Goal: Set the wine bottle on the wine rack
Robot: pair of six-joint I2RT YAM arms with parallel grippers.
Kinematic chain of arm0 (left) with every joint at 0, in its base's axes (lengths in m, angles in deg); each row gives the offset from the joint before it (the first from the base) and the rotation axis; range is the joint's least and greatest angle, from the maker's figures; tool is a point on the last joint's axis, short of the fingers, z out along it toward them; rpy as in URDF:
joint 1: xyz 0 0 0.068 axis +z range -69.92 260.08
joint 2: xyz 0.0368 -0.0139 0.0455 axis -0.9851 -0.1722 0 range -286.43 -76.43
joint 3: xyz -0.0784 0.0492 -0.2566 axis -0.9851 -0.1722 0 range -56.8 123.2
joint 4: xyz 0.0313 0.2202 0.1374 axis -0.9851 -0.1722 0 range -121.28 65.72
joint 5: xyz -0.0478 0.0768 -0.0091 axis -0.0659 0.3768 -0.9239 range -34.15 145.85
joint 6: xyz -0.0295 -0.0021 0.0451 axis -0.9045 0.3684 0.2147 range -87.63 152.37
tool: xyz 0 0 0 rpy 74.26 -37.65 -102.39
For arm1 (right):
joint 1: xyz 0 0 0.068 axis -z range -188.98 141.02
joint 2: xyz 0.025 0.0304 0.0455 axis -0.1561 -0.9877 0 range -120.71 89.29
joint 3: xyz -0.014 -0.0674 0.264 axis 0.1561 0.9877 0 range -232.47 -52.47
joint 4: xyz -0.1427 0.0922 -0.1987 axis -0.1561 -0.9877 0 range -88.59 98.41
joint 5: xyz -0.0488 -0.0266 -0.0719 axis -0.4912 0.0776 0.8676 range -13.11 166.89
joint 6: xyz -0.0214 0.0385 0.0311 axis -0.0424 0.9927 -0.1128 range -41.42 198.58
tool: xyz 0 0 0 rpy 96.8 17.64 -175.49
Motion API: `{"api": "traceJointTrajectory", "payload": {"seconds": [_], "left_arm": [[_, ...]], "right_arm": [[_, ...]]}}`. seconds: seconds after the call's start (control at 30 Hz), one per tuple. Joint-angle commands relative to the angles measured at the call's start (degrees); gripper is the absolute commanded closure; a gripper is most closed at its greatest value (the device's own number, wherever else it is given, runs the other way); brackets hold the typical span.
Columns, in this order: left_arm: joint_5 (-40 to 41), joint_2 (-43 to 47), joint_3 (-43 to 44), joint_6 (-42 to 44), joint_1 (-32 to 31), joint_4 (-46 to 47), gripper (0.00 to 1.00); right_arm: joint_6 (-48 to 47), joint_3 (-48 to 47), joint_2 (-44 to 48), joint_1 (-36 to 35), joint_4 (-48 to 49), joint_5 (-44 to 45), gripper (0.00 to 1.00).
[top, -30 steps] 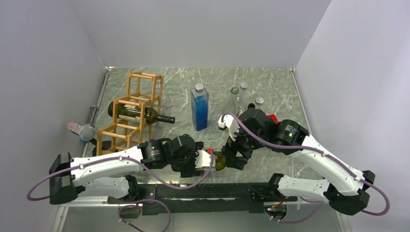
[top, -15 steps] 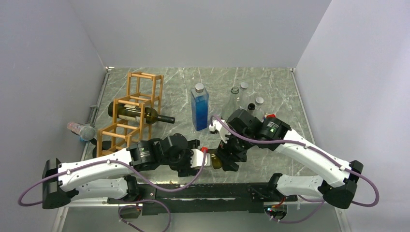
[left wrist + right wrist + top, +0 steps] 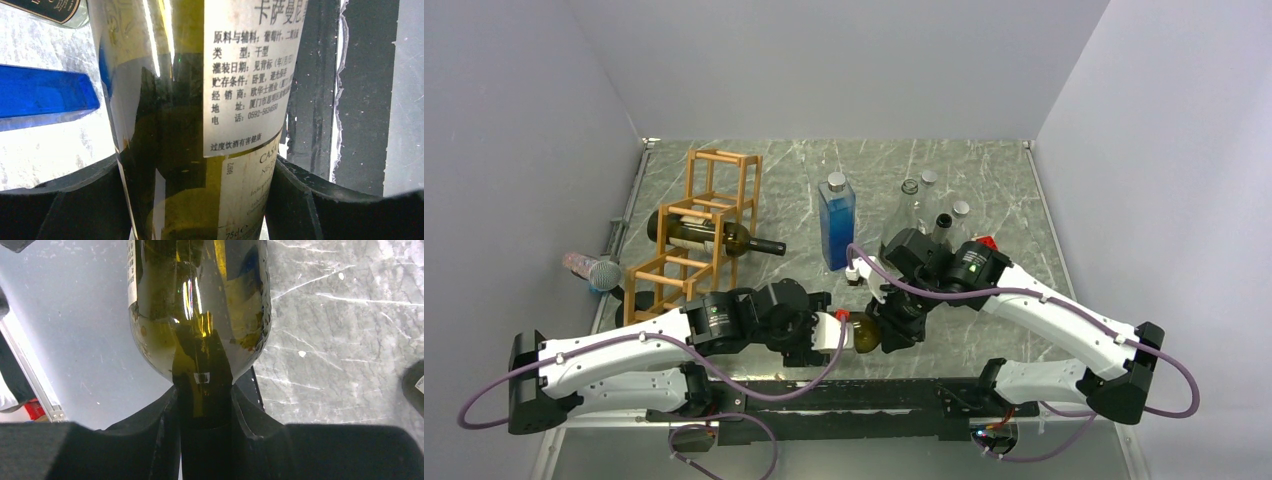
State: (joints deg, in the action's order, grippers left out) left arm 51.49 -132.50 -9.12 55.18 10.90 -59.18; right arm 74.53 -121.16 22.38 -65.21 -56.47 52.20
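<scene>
Tabletop [image 3: 984, 170], wine bottle [image 3: 200, 315] in left hand [image 3: 200, 200], right hand [image 3: 205, 440]

From above, the wine bottle [image 3: 865, 334] shows only a sliver of olive glass between the left hand [image 3: 836, 330] and the right hand [image 3: 890, 327]. The left wrist view cuts off its body and label at top and bottom. In the right wrist view the neck's end is lost in the dark between the fingers [image 3: 150, 440].

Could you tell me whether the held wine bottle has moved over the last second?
Yes. The wine bottle has shifted left in the top view, and is now more nearly in line with the standing blue bottle.
</scene>
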Motion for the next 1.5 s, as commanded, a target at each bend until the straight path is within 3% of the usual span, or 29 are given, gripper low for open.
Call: {"api": "traceJointTrajectory", "payload": {"seconds": [0.0,0.2,0.3,0.37,0.53,0.87,1.03,1.13,1.27,1.47], "left_arm": [[0.4,3.9,2.1,-2.9,-0.1,10.4,0.99],[2.0,3.7,2.5,-2.7,-0.1,9.8,0.98],[3.1,3.1,3.9,-3.6,-0.1,8.2,0.64],[4.1,2.8,4.4,-4.3,-0.1,7.4,0.37],[6.9,2.8,3.9,-4.4,-0.1,7.2,0.02],[6.7,6.5,3.6,-1.7,-0.1,5.8,0.01],[-2.3,8.5,9.0,-2.5,-0.1,-4.0,0.01],[-3.2,10.9,13.0,-5.3,-0.1,-6.1,0.01],[-1.5,17.0,14.3,-9.5,-0.1,-0.2,0.01],[8.6,23.5,14.3,-18.6,-0.1,10.7,0.01]], "right_arm": [[3.0,-0.3,-0.2,0.4,2.3,4.6,1.0],[6.0,-1.3,0.4,0.3,3.1,7.3,1.0],[7.3,-2.1,1.6,0.3,4.4,9.5,1.0],[8.0,-2.7,2.8,0.3,5.4,10.8,1.0],[9.8,-3.8,5.5,0.2,6.4,11.1,1.0],[11.7,-2.5,7.8,0.1,7.0,12.4,1.0],[12.5,1.4,8.4,0.1,10.1,13.1,1.0],[13.8,4.6,9.5,0.1,14.8,12.2,1.0],[15.5,9.0,9.6,-0.7,21.5,11.8,1.0],[19.2,11.7,6.3,-3.8,32.7,11.3,1.0]]}}
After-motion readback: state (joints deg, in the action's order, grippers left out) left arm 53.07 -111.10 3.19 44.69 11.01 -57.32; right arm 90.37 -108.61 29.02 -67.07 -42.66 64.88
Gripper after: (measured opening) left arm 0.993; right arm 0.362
